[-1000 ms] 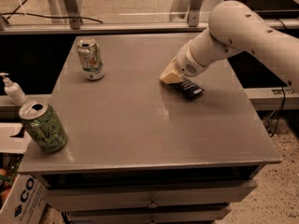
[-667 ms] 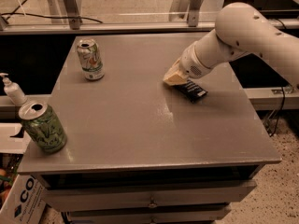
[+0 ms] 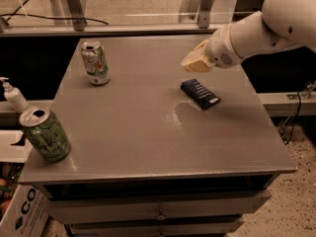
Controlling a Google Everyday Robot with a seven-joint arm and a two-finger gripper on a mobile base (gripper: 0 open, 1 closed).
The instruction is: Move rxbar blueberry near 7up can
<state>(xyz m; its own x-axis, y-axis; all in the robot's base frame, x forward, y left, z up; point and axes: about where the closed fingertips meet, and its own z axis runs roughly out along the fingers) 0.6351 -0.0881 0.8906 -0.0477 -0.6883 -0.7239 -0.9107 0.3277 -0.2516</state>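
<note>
One gripper [image 3: 194, 63], at the end of one white arm [image 3: 256, 31] that reaches in from the right edge of the scene and slopes down and leftward, with the wrist tilted toward the tabletop. The gripper hangs above the far right part of the grey table [image 3: 138, 132]; whether it is released or clenched cannot be told from here, and it is apart from every object. One rxbar blueberry [image 3: 200, 94] lies flat on the table just below and slightly toward the viewer from the gripper, set at a diagonal, lettering upward, not touching it. Two cans stand upright: one 7up can [image 3: 95, 63], well to the left of the gripper and at about the same depth, far from the bar; and one green can [image 3: 45, 135], farther left and much nearer the viewer, at the table's front left corner. One pump bottle [image 3: 14, 95] stands beyond the table's left edge.
</note>
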